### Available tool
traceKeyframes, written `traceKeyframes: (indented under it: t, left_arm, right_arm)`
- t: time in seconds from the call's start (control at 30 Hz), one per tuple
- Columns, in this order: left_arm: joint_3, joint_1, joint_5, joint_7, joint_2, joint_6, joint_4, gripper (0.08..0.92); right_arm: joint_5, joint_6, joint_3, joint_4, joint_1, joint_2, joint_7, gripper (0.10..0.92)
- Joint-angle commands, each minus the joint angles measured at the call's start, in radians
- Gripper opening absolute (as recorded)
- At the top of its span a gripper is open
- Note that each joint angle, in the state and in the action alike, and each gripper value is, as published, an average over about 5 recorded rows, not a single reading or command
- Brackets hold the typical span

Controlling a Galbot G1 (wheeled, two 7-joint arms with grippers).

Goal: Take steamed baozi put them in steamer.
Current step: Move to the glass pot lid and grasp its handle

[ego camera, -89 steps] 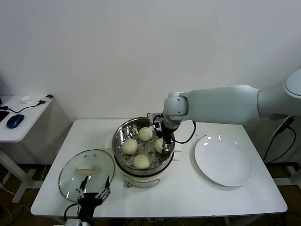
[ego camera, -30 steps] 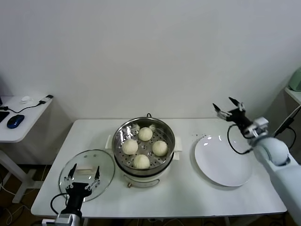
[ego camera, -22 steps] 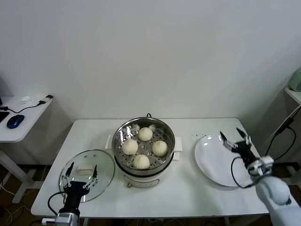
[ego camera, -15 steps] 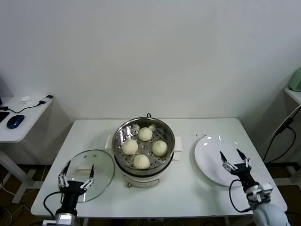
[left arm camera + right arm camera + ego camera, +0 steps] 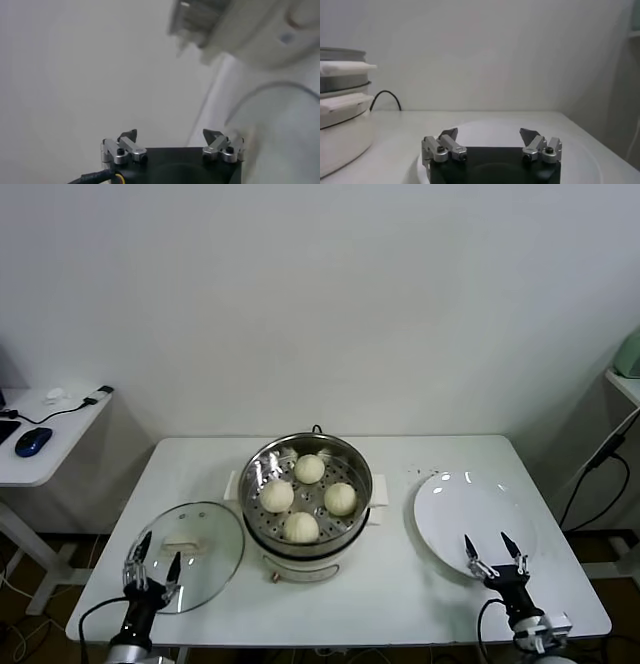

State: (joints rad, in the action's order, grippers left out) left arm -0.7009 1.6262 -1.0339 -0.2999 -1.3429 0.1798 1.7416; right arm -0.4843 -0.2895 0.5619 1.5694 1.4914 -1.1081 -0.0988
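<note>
All four baozi sit in steamer; judge loading done: park left gripper at 7 o'clock, right gripper at 5, both spread, empty.

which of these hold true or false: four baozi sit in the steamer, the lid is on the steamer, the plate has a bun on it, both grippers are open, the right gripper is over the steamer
1. Four baozi sit in the steamer: true.
2. The glass lid is on the steamer: false, it lies on the table to its left.
3. The white plate holds a bun: false, it is bare.
4. The left gripper and right gripper are open: true.
5. The right gripper is over the steamer: false, it is at the plate's near edge.
</note>
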Motion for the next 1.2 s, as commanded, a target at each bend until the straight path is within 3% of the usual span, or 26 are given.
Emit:
traceKeyframes:
  t: [0.03,0.47,0.93,1.2]
  left_arm:
    - [-0.017,-0.002,-0.267,-0.055,0.038,-0.005,-0.095,0.823]
    - [0.009,-0.149,-0.357,-0.082,-0.026,-0.137,-0.188,0.823]
    - [0.031,-0.247,-0.406,-0.069,-0.033,-0.186,-0.262,0.815]
    - [0.035,-0.254,-0.391,-0.047,-0.033,-0.206,-0.275,0.620]
  right_arm:
    - [0.027,-0.010,0.004,0.006,0.031,-0.033,0.019,0.823]
    - [0.027,-0.008,0.019,0.023,0.048,-0.047,0.031,0.823]
    - [0.036,-0.005,0.016,0.028,0.052,-0.057,0.030,0.823]
    - [0.044,-0.003,0.012,0.033,0.051,-0.054,0.029,0.823]
